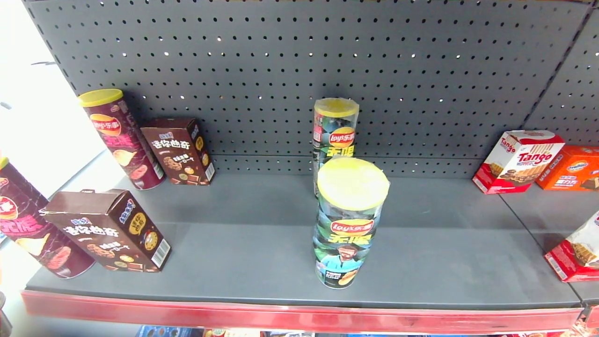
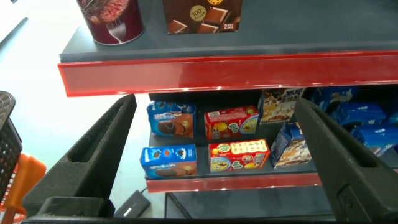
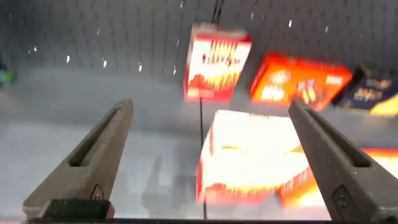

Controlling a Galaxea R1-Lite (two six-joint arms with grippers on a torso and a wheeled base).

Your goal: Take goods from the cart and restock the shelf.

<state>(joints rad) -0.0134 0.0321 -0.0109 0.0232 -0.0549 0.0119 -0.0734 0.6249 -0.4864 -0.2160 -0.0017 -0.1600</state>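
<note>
Dark grey metal shelf (image 1: 262, 243) with a pegboard back and a red front rail (image 1: 299, 316): thinly stocked, with wide bare gaps.

- Left gripper (image 2: 214, 104): fingers spread wide, nothing between them. It sits below the red rail, facing the lower tier.
- Right gripper (image 3: 211, 104): also spread wide and empty, facing the right-hand bay.
- I judge a fetch from the cart comes next. A black mesh basket edge (image 2: 7, 143) beside the left arm may be that cart. I cannot see what is in it.

How I would do it:
- Grip a can across its body, not by the lid.
- Carry it upright and clear the red rail before lowering.
- Set it down in line with its own kind, on bare shelf, label out, without nudging the neighbours.

What the bays hold:
- Middle: two upright green chip cans with yellow lids, one near the front (image 1: 348, 224) and one at the back (image 1: 334, 128).
- Left: a maroon chip can (image 1: 121, 138) just beside a brown cookie box (image 1: 180, 150) at the back. A second brown box (image 1: 110, 229) and a second maroon can (image 1: 28, 234) stand at the front.
- Right bay: a red-and-white wafer box (image 1: 519, 161) and an orange box (image 1: 573, 168).
- Lower tier: blue boxes (image 2: 169, 118) and red boxes (image 2: 231, 122).
</note>
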